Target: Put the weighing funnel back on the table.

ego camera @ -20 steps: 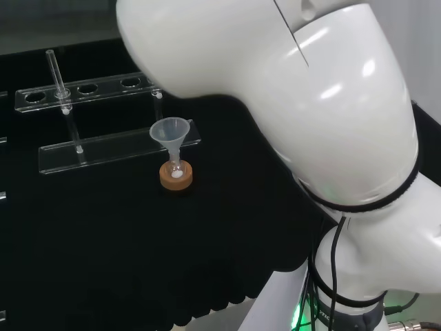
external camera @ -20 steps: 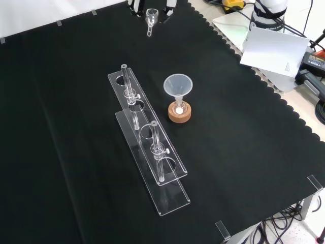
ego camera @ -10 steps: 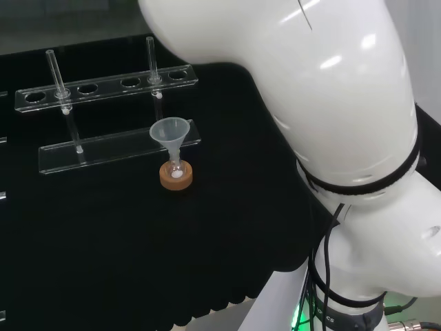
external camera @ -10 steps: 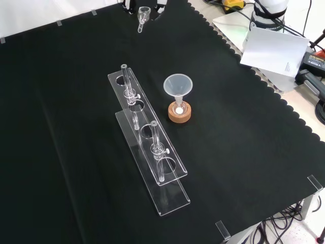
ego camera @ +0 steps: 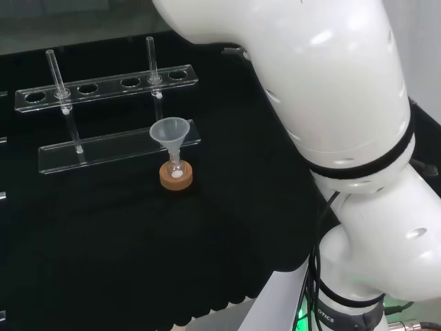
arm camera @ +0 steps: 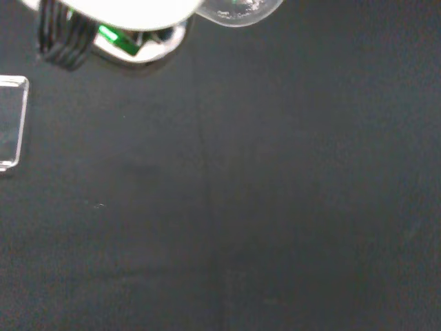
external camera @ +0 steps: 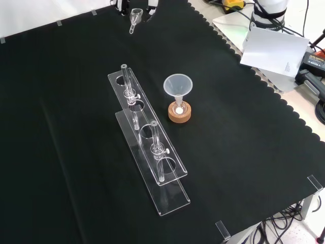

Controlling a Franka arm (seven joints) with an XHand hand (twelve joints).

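Item: small clear glass weighing funnel (external camera: 134, 16), stem down, pinched in the black and white hand (external camera: 151, 5), apparently above the black-clothed bench (external camera: 61, 101) near its far edge in the front view. Hazard: let go high or tilted, it may roll or chip.

A black cloth (external camera: 244, 152) with a wavy edge covers the bench (external camera: 297, 99), and small clear clips (external camera: 223, 230) sit along its rim. In the front view, a white sheet (external camera: 277, 51) and some dark wires (external camera: 317, 109) lie past the cloth's right side. More wires (external camera: 284, 221) hang below the near corner.
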